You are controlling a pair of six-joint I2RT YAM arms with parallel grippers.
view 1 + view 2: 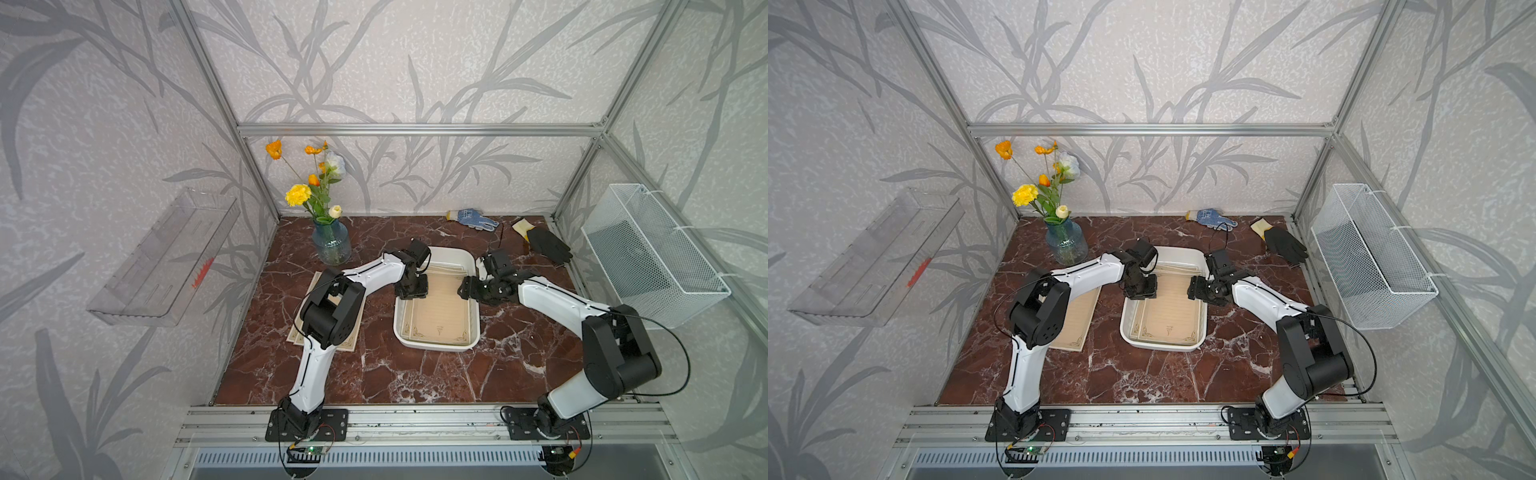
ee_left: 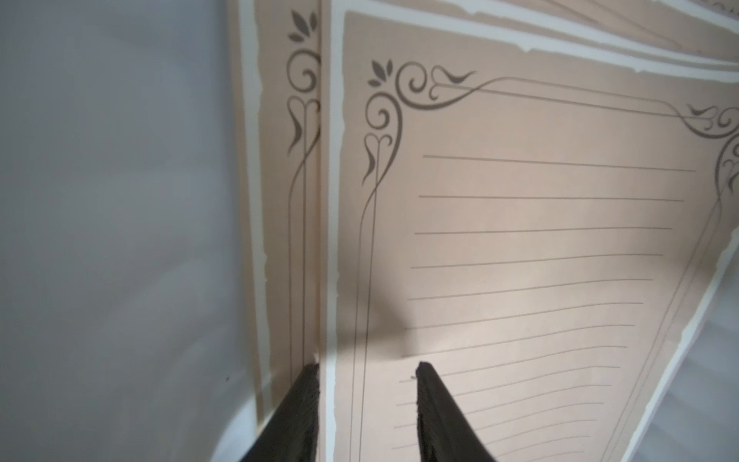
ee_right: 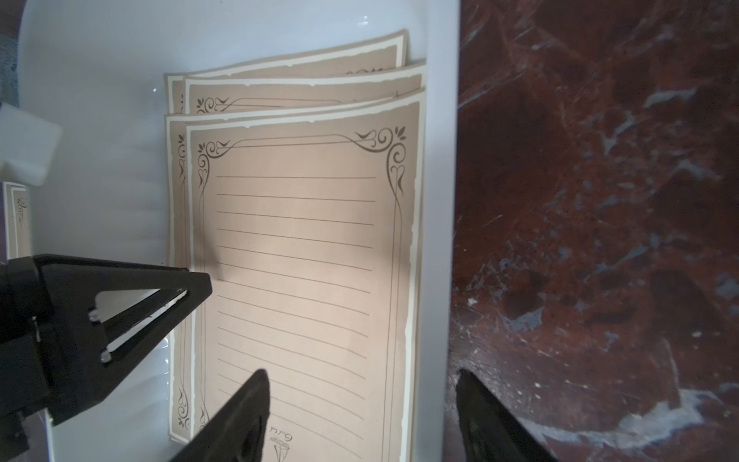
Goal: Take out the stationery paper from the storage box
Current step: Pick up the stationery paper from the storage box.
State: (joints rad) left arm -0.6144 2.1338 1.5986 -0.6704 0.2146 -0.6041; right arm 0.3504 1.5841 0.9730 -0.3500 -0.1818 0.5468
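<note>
- At the centre of the marble table (image 1: 374, 374), the storage box (image 1: 436, 347) holds a fanned stack of stationery paper (image 1: 442, 311). More loose sheets (image 1: 1079, 320) lie flat on the table just beside the box, partly under the left arm (image 1: 1040, 311).
- Left gripper (image 2: 367, 368): jaws narrowly apart, holding nothing. In the left wrist view its fingers (image 2: 440, 412) straddle the long edge of the top sheet (image 2: 540, 240), one over that sheet and one over the sheet beneath.
- Right gripper (image 3: 362, 374): jaws wide, holding nothing. It straddles the box's side wall (image 3: 440, 240), with one finger over the paper and one over the table.
- Hazard, double pick: the sheets are thin and only slightly offset. Closing the jaws at this edge would probably catch the lower sheet as well. If the fingers slide over the flat surface, they may catch none.
- Hazard, creasing: a pinch made flat against the stack may buckle the margin instead of lifting it.
- Hazard, box shift: the box looks light. A right finger striking the wall, or a sheet dragged against the rim, could slide or tip it.
- Hazard, collision: both grippers are over the same sheet and near each other, so an uncoordinated move could bring them into contact.
- Whether either fingertip touches the paper cannot be told.
</note>
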